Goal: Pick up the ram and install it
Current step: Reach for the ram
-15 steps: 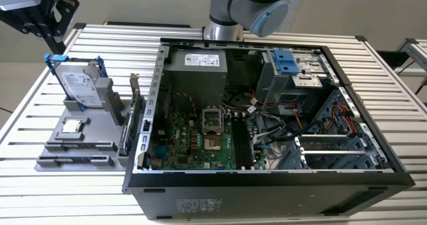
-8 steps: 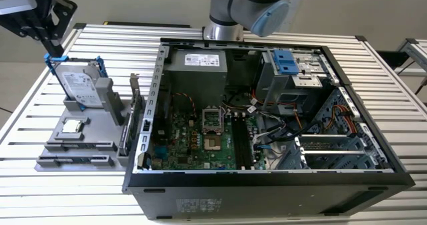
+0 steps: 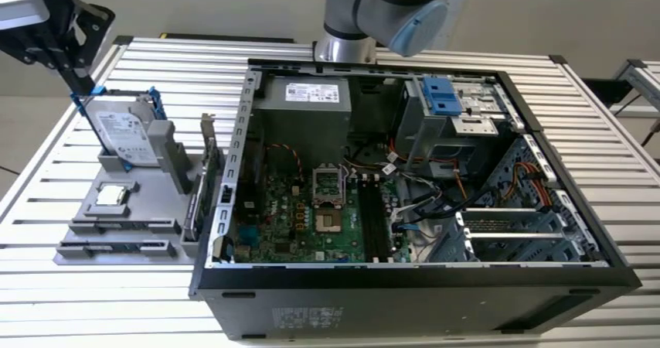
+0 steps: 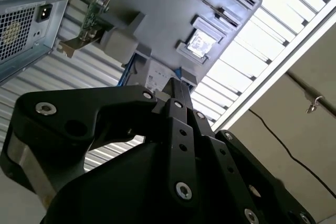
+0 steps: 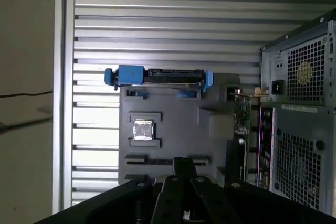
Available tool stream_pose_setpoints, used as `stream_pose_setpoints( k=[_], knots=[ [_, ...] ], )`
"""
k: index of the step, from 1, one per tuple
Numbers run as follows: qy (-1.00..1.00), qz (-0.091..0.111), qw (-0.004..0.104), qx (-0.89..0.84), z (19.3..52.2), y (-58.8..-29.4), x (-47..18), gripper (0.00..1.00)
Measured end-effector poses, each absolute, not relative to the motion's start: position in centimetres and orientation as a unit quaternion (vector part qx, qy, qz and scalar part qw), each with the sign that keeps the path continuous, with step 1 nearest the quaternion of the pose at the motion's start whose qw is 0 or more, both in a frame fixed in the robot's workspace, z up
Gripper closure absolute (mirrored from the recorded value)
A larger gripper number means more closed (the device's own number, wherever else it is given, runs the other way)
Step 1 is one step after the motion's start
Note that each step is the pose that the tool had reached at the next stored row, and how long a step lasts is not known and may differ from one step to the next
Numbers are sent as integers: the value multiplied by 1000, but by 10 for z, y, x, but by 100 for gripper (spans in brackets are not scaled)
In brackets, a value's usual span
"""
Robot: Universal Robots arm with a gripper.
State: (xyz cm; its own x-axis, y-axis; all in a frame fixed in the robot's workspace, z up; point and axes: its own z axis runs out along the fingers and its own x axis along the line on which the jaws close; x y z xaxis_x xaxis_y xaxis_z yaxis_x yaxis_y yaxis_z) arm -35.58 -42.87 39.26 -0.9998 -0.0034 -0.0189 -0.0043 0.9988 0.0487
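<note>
A: Exterior view: where is the tray (image 3: 150, 205)?
B: On the table (image 3: 185, 62), 9 o'clock of the case (image 3: 433, 301).
A: On the tray?
B: Hard drive (image 3: 124, 135) at 12 o'clock, processor (image 3: 111, 197) centre, ram (image 3: 116, 226) at 6 o'clock, expansion card (image 3: 209, 182) at 3 o'clock.

On a ribbed aluminium table (image 3: 103, 301) lies an open black computer case (image 3: 413, 301). Beside it, at the exterior view's left, a grey plastic tray (image 3: 154, 211) holds an upright blue-framed silver hard drive (image 3: 122, 135), a square silver processor chip (image 3: 111, 196) and, nearest the case, a bracketed expansion card (image 3: 212, 185).
</note>
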Motion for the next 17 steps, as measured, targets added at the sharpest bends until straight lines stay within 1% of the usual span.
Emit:
stream_pose_setpoints(
  k=[17],
  knots=[
    [1000,24,9,-2,393,-455,-356,100]
  ],
)
